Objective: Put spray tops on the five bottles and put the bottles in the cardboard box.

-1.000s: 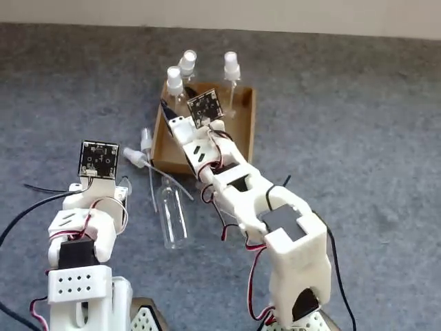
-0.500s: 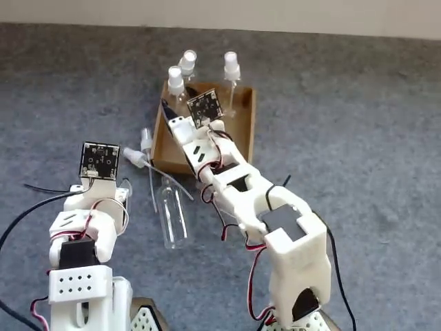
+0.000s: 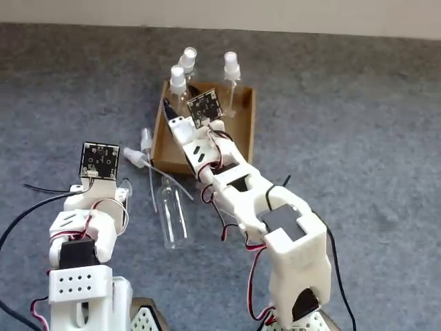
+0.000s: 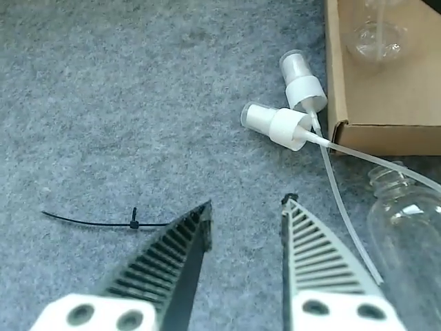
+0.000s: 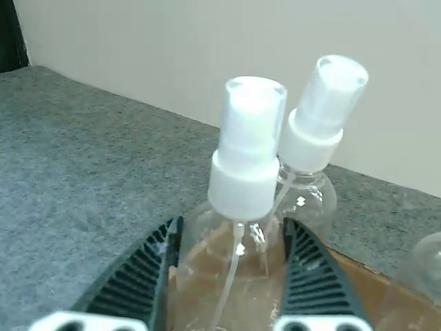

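In the right wrist view my right gripper (image 5: 231,226) is opening around a clear bottle (image 5: 238,276) with a white spray top (image 5: 247,148), its fingers on both sides of the body. A second capped bottle (image 5: 318,131) stands just behind it. In the high view both stand at the far left end of the cardboard box (image 3: 242,131), with a third capped bottle (image 3: 232,69) at the far right. My left gripper (image 4: 247,205) is open over bare carpet. Two loose spray tops (image 4: 275,124) (image 4: 303,84) lie beyond it. An uncapped bottle (image 3: 172,210) lies on its side.
A black zip tie (image 4: 103,222) lies on the grey carpet beside my left gripper. The right arm (image 3: 234,183) stretches across the box's near half. Open carpet lies left and right of the arms.
The bottle between my right gripper's fingers has shifted slightly to the right at the box's far end. The left arm has stayed still.
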Motion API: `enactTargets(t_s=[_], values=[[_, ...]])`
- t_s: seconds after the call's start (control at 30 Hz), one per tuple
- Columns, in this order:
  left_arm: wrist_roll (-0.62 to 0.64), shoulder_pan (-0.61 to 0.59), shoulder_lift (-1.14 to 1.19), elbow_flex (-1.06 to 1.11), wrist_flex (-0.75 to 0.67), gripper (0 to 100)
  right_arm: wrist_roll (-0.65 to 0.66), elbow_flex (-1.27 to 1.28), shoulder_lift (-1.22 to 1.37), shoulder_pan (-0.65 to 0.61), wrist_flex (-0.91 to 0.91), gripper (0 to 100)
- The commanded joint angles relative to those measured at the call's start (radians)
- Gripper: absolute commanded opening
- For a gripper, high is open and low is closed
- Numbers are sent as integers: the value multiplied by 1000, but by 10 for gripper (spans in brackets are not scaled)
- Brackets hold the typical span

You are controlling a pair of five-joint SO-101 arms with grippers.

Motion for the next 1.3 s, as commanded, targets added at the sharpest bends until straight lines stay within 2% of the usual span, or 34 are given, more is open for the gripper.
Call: enactTargets(t_s=[0.0, 0.4, 0.6, 0.93, 1.1, 1.27], values=[[2, 8, -12, -5, -20, 158, 11, -5, -36, -10, -19, 110], [2, 8, -12, -5, -20, 158, 11, 67, -125, -31, 18, 115], [2, 8, -12, -5, -20, 158, 11, 61, -125, -33, 85, 243], [2, 8, -12, -5, -20, 158, 12, 61, -133, -28, 90, 252], [2, 8, -12, -5, -20, 158, 89, 47, -153, -31, 186, 252], [2, 8, -13, -5, -20, 158, 89, 33, -265, -30, 335, 252]])
